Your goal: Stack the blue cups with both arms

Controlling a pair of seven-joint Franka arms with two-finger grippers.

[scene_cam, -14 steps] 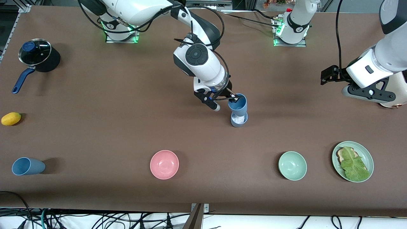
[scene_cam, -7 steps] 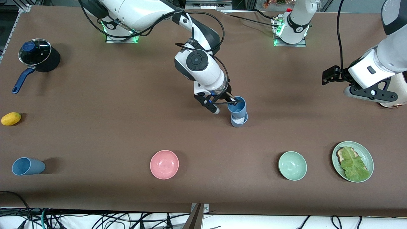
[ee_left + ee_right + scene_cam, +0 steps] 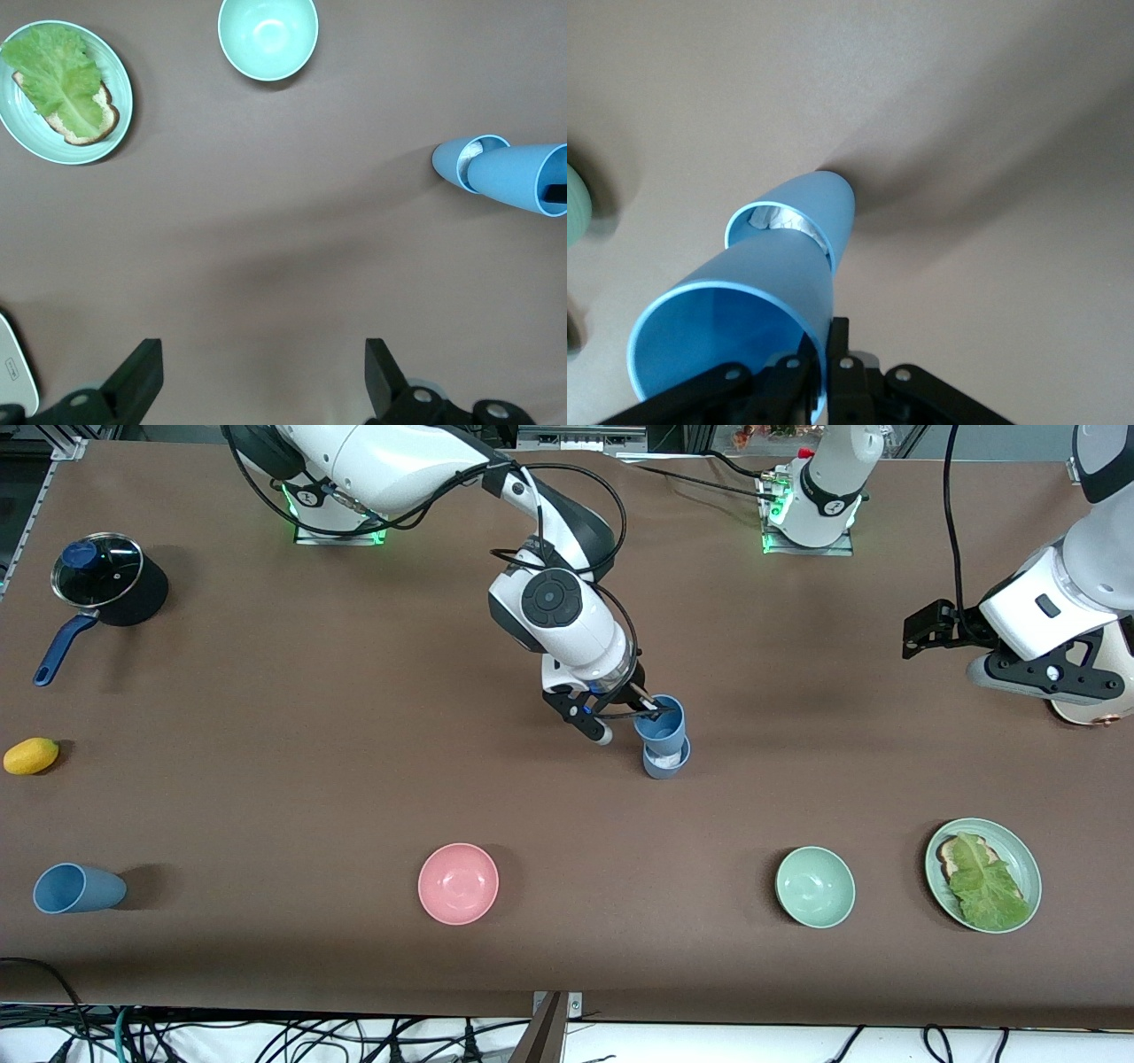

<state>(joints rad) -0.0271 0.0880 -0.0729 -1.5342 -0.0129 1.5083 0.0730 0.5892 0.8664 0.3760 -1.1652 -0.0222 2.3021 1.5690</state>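
Pinching the rim of a blue cup, the right claw holds it tilted, its bottom just above a second blue cup standing mid-worktop with something white in it. A third blue cup lies on its side near the right arm's end. The left claw, spread wide and holding nothing, waits over the worktop at its own end.
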